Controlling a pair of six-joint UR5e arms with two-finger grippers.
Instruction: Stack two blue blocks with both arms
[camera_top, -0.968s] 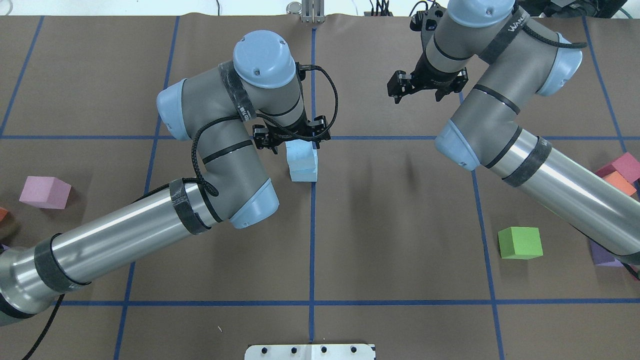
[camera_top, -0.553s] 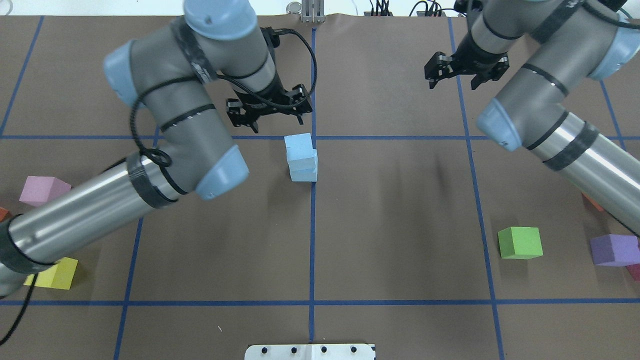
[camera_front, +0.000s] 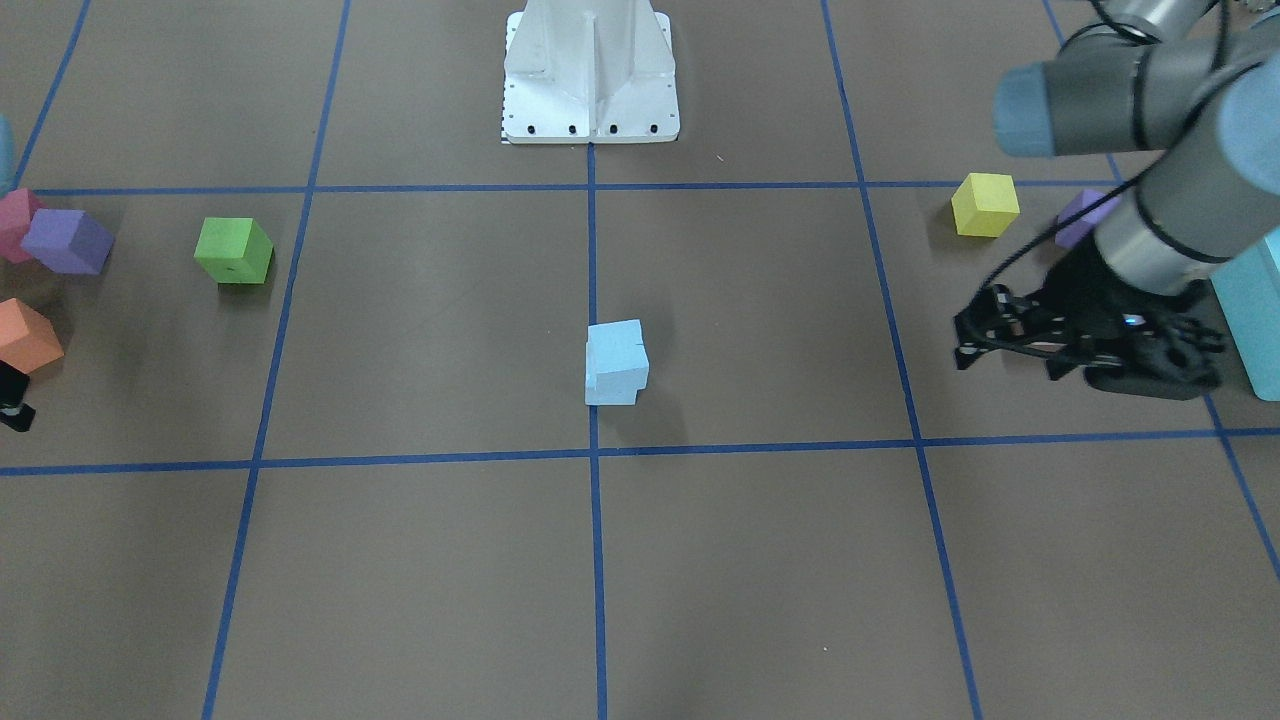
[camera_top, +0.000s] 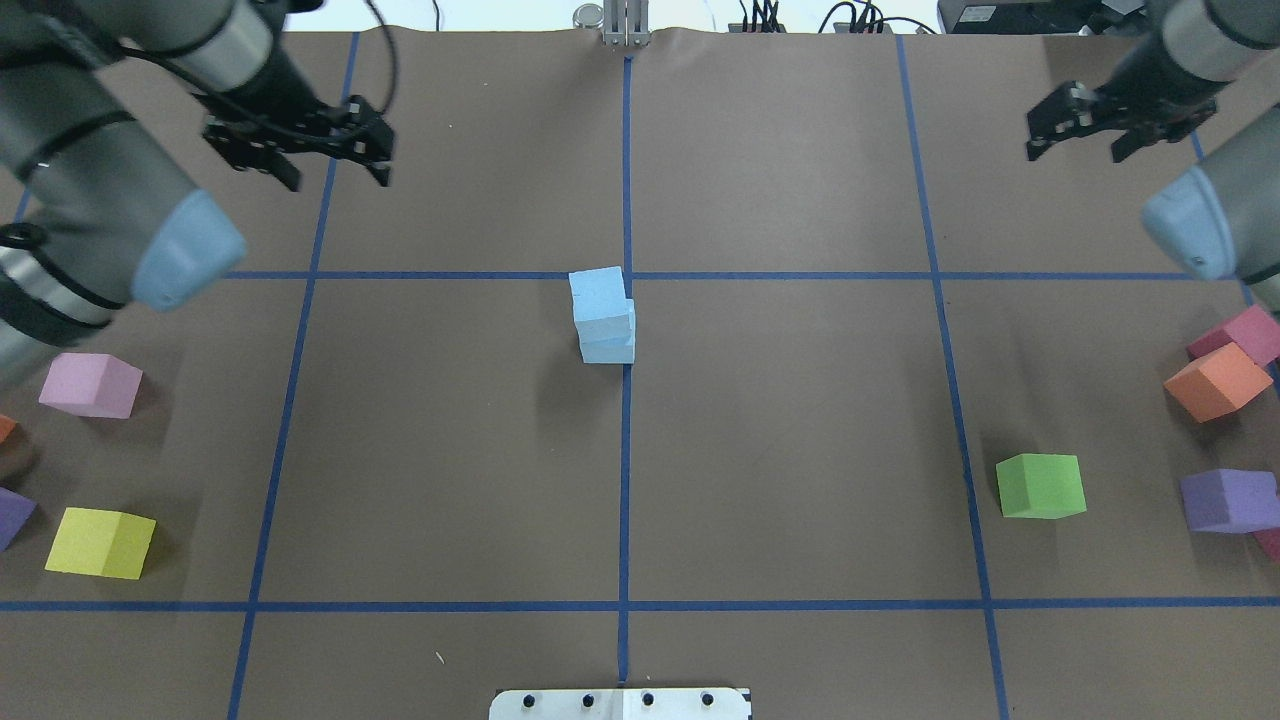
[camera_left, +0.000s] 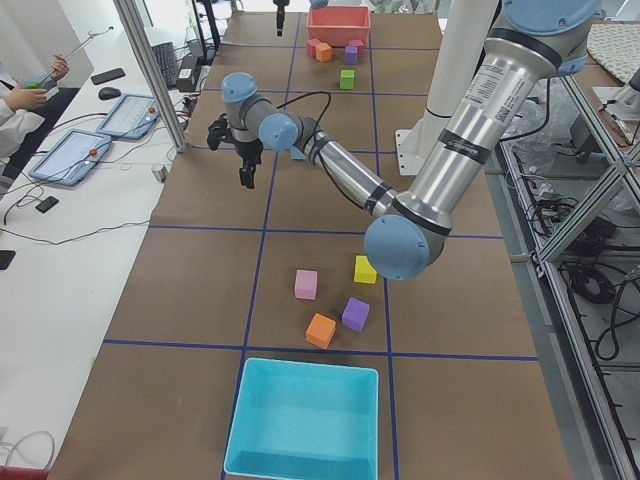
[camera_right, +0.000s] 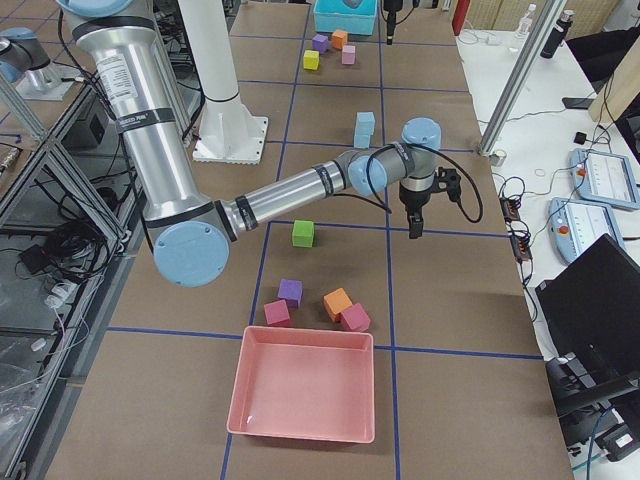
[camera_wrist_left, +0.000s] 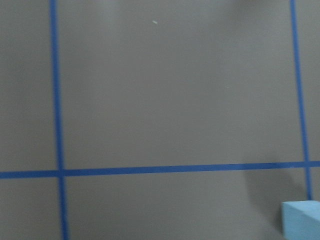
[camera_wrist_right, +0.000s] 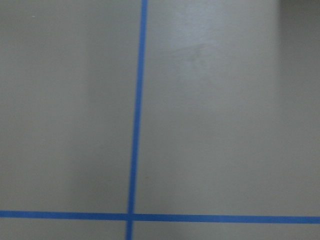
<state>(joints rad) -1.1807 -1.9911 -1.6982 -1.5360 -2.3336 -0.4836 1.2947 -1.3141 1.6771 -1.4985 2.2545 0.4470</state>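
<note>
The two pale blue blocks stand stacked at the table's middle, the upper one set slightly askew on the lower. They also show in the front view and the right side view. A corner of one shows in the left wrist view. My left gripper is open and empty, high over the far left of the table, well away from the stack; it also shows in the front view. My right gripper is open and empty at the far right.
Loose cubes lie at the sides: pink and yellow on the left; green, purple and orange on the right. A turquoise bin and a pink bin stand at the table's ends. The white pedestal stands at the robot's side.
My left gripper let go of the upper block and drew back up and to the far left. My right gripper moved further right. The stack has not moved.
</note>
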